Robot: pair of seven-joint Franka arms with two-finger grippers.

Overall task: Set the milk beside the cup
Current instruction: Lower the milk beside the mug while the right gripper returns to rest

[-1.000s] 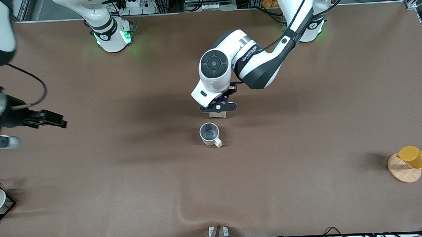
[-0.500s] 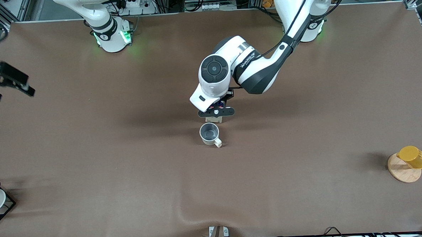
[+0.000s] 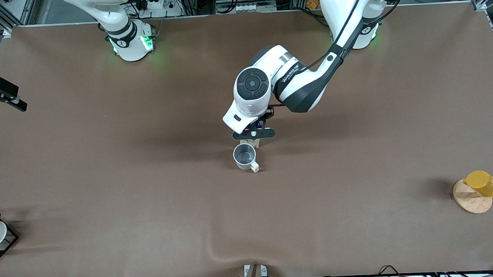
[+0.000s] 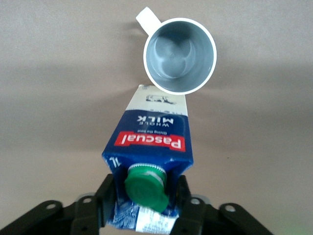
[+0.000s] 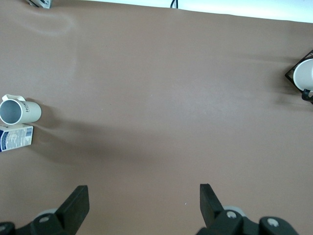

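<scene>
though green-capped, blue milk carton

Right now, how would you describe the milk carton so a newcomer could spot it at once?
Find the pale mug near the middle of the brown table. The milk carton stands right beside it, farther from the front camera, under the left gripper. Nothing else here has its blue top, green cap and red label.

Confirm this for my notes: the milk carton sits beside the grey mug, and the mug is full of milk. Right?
Not quite. The milk carton does sit beside the grey mug, but the mug is empty: the left wrist view looks straight down onto its bare grey bottom.
</scene>
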